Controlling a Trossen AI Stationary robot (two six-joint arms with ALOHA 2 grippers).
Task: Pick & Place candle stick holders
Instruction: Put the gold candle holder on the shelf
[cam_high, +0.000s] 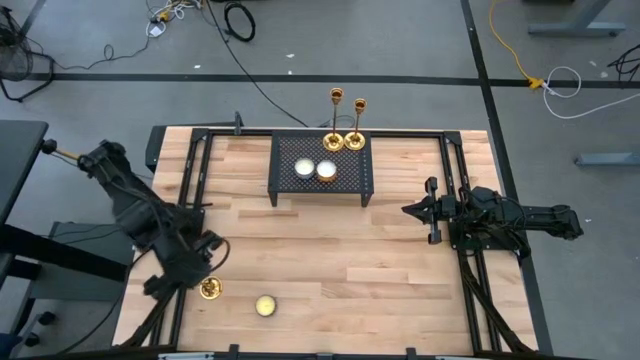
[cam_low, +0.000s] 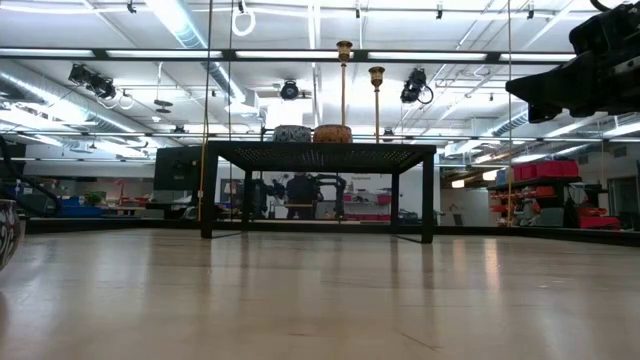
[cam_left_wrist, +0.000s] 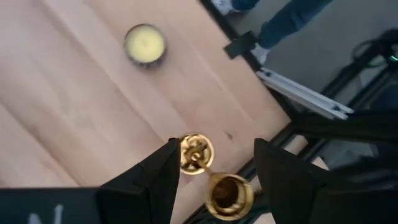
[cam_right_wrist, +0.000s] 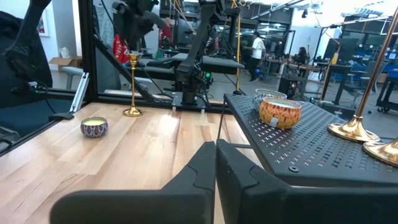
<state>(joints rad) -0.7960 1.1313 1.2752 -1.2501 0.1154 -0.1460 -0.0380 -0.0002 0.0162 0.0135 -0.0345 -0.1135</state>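
One gold candle stick holder (cam_left_wrist: 196, 154) stands upright on its round base at the table's near left (cam_high: 210, 289); the right wrist view shows it too (cam_right_wrist: 132, 87). My left gripper (cam_left_wrist: 216, 144) hangs open just above it, slanting down, one finger on each side of the cup top (cam_left_wrist: 229, 194) with a gap to both. Two more candle stick holders (cam_high: 335, 138) (cam_high: 356, 138) stand on the far edge of the black mesh rack (cam_high: 322, 190). My right gripper (cam_right_wrist: 216, 168) waits shut and level at the table's right (cam_high: 408, 210).
A small candle tin (cam_high: 265, 306) sits on the table right of the near candle stick holder. Two round candles (cam_high: 304, 169) (cam_high: 326, 170) rest on the rack. Black frame rails (cam_high: 190, 180) run along the table's left and right sides. Bare wood lies between rack and near edge.
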